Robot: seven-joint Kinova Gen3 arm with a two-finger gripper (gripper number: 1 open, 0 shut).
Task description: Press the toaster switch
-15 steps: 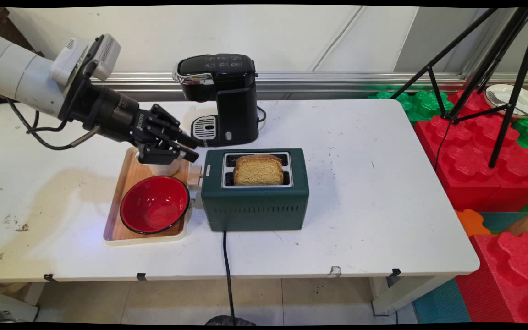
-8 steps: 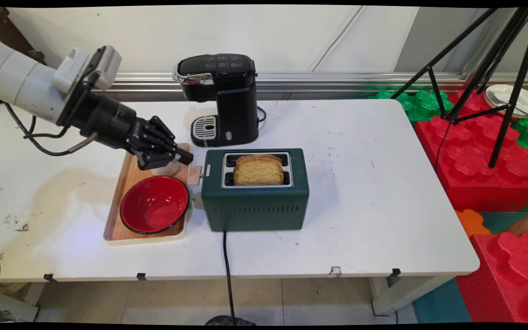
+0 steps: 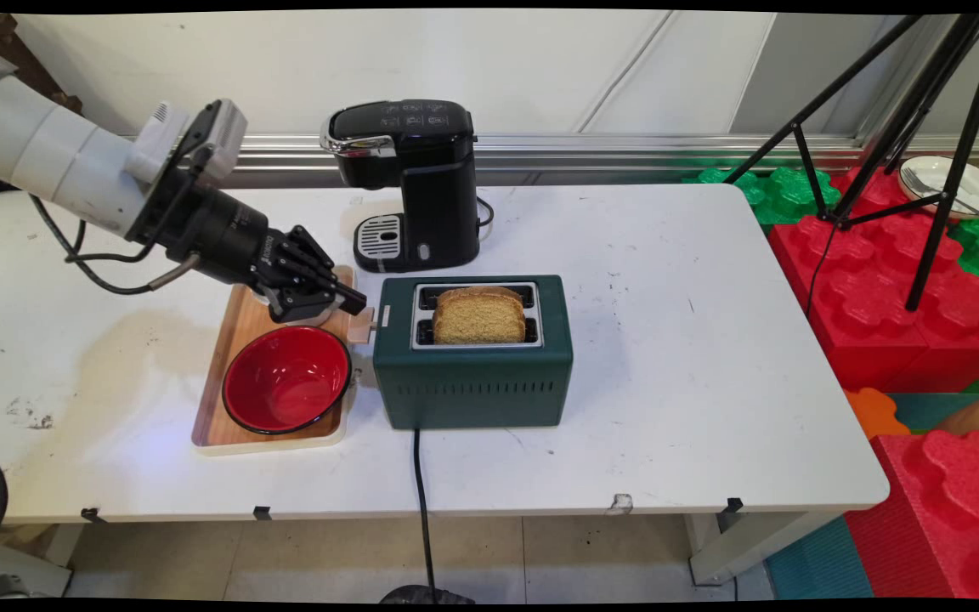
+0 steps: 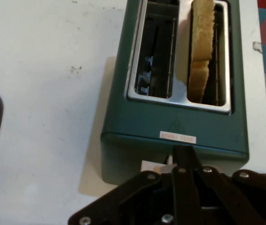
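In the main view, the black tool (image 3: 352, 297) hangs low over the far end of a wooden tray (image 3: 239, 327) on the white counter (image 3: 668, 340). Its tip is just beside the pale lever (image 3: 362, 324) on the left end of the green toaster (image 3: 472, 361). The two fingers lie together, with no gap between them, and they hold nothing. Under the tool a small white cup (image 3: 307, 318) stands on the tray, mostly hidden by the black linkage. A red bowl (image 3: 286, 379) sits on the near part of the same tray, close to the toaster. A slice of toast (image 3: 479, 318) stands upright in the toaster's near slot, and the far slot is empty. A black coffee machine (image 3: 409, 183) stands behind the toaster, near the wall. A black cord (image 3: 421, 501) goes from the toaster's front over the counter's edge.

In the hand view, the tool (image 4: 183, 154) rises from the bottom edge with its fingers pressed together, and its tip is at the end wall of the toaster (image 4: 180, 126). Just beside the tip, the pale lever (image 4: 152, 167) is partly visible. One slot holds toast (image 4: 201, 51); the other slot looks empty from here.
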